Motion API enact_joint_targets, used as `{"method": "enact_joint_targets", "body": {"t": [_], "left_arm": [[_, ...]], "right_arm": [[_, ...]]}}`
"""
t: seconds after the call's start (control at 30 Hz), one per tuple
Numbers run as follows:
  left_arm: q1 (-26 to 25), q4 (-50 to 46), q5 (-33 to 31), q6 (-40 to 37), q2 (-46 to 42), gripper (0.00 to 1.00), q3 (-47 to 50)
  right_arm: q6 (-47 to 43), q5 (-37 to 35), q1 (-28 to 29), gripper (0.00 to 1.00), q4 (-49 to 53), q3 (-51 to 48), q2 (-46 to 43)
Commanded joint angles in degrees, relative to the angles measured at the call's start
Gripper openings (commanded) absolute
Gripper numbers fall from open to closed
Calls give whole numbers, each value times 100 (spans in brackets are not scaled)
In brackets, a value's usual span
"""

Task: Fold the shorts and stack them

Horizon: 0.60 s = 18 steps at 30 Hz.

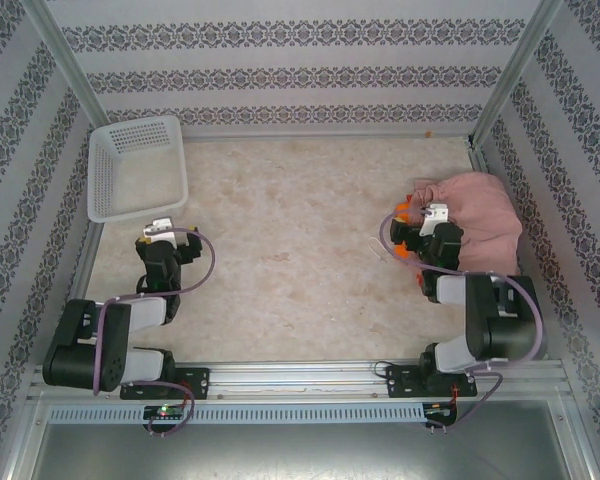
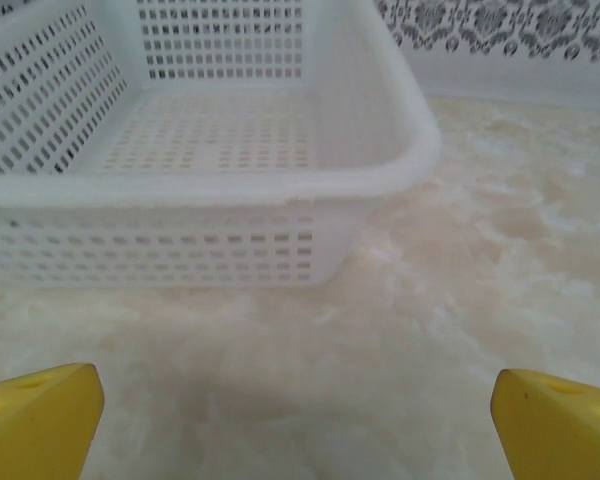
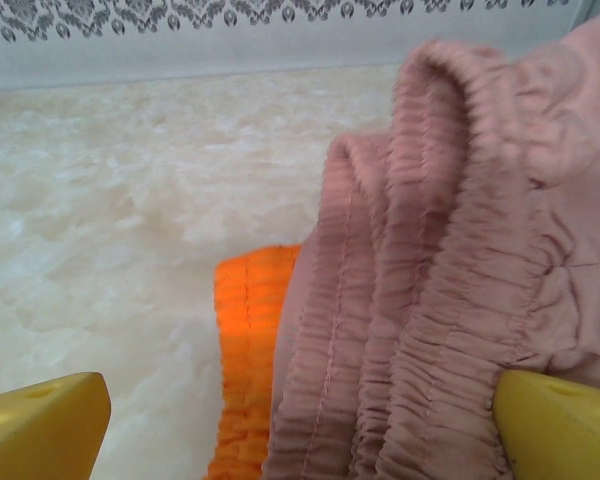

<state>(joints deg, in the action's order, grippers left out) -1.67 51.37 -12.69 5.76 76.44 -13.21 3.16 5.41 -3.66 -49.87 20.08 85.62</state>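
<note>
Dusty pink shorts (image 1: pixel 480 215) lie bunched at the right side of the table, their gathered waistband (image 3: pixel 430 300) close in the right wrist view. An orange waistband (image 3: pixel 245 360) of other shorts pokes out from beneath them on the left. My right gripper (image 1: pixel 412 222) hovers at the pile's left edge, open, with the pink waistband lying between its yellow fingertips (image 3: pixel 40 425) and nothing pinched. On the left, my left gripper (image 1: pixel 160 230) is open above bare tabletop, its yellow fingertips (image 2: pixel 35 420) wide apart and facing the basket.
A white mesh basket (image 1: pixel 110 180) stands at the back left, close ahead of the left gripper (image 2: pixel 300 430); its rim (image 2: pixel 280 180) is near and nothing shows inside it. Patterned walls and metal posts ring the marble table (image 1: pixel 290 230). A rail runs along the near edge.
</note>
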Motion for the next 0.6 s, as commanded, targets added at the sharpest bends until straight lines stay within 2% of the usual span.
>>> {"method": "enact_joint_targets", "body": {"t": [0.0,0.1,0.27,0.43,0.5,0.57], "left_arm": [[143,1174,337,-211,496,100,95],[167,2114,489,-264,1195,100,185],[185,2495,573,-290,1657,100,138],[236,1418,636,-232,1475,100,-298],[229,578,773,-286,1407,100,-687],[220,457,860,-341,1435,100,-771]], "right_arm": [[-25,224,93,98,-215,95,22],[-81,320,102,98,-279,131,83],[-98,332,121,98,-258,155,103],[-110,311,129,98,-208,189,112],[-106,303,129,98,-208,185,117],[-119,273,147,98,-215,174,99]]}}
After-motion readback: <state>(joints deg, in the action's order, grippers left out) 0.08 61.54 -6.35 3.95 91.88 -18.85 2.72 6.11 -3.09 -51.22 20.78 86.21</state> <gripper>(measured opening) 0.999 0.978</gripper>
